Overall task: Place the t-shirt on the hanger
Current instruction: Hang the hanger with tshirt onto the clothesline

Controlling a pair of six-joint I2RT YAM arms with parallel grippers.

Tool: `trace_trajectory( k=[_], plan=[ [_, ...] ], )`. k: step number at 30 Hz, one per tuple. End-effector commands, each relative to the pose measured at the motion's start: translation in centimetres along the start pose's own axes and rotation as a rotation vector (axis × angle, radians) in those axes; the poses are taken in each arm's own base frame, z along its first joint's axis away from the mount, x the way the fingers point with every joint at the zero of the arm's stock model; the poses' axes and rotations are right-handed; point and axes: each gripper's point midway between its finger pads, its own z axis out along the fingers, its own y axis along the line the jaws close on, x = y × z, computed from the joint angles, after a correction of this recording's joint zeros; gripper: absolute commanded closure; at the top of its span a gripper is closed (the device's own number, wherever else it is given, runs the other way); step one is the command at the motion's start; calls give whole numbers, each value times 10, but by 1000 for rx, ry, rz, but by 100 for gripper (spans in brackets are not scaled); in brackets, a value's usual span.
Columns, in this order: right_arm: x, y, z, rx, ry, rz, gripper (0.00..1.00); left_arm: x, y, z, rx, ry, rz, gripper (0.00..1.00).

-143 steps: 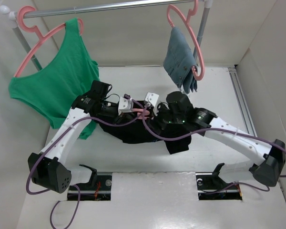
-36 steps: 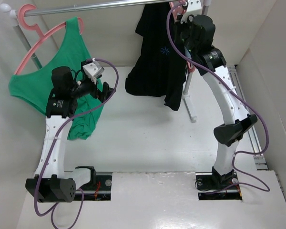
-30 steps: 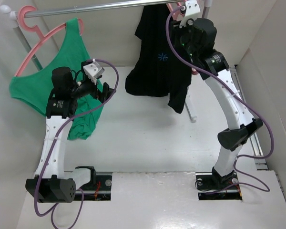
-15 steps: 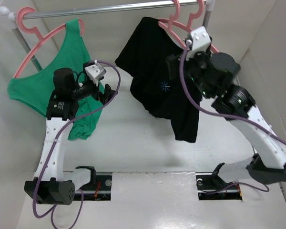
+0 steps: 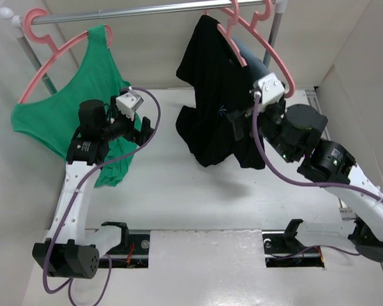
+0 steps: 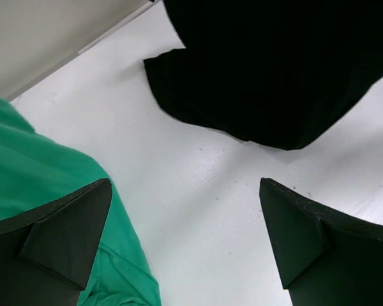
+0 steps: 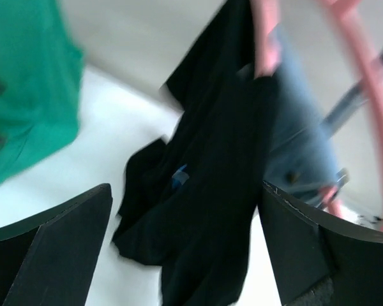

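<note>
Pincer on right (image 7: 186,186) spread wide, t-shirt (image 7: 210,146) beyond

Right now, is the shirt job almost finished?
Nearly. Done: the black t-shirt hangs on the pink hanger, up on the rail. In hand: nothing; the left fingers and right fingers are open and empty. Left: the shirt looks lopsided and bunched, so it may need straightening.

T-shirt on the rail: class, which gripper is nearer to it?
Right. The right gripper, open, is close beside the t-shirt at its right side; the left gripper is farther off to its left, by the green tank top.
</note>
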Motion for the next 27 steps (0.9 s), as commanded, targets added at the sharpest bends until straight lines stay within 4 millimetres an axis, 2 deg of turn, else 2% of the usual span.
trace_trajectory(
  k=[1, 2, 4, 5, 7, 8, 9, 11, 12, 15, 16, 17, 21, 24, 27],
  plan=[
    [26, 22, -23, -127, 47, 24, 1, 2, 7, -6, -81, -10, -7, 0],
    [54, 30, -29, -160, 109, 37, 1, 9, 8, -5, -92, 15, 0, 0],
    [83, 46, -38, -225, 172, 75, 1, 26, 20, -6, -177, 65, 1, 0],
    [112, 48, -47, -226, 225, 95, 1, 33, 24, -6, -202, 84, -14, 0],
    [143, 57, -60, -217, 295, 237, 1, 46, 29, -8, -252, 113, -50, 0],
    [158, 60, -65, -208, 322, 286, 1, 59, 28, -6, -258, 140, -74, 0],
    [186, 64, -77, -186, 370, 388, 1, 60, 29, -7, -270, 133, -83, 0],
    [213, 67, -88, -163, 412, 473, 1, 71, 28, -7, -281, 142, -110, 0],
    [237, 69, -96, -151, 438, 501, 1, 71, 28, -7, -281, 142, -110, 0],
    [266, 72, -103, -106, 476, 595, 1, 70, 32, -9, -332, 115, -159, 0],
    [281, 73, -107, -81, 495, 627, 1, 76, 37, -10, -362, 120, -188, 0],
    [287, 74, -108, -74, 504, 643, 1, 76, 45, -10, -412, 105, -209, 0],
    [302, 76, -114, -49, 542, 680, 1, 89, 57, -15, -532, 75, -340, 0],
    [315, 76, -120, -32, 578, 682, 1, 103, 57, -14, -541, 106, -349, 0],
    [323, 78, -123, -31, 601, 697, 1, 105, 51, -12, -516, 102, -360, 0]
  ],
)
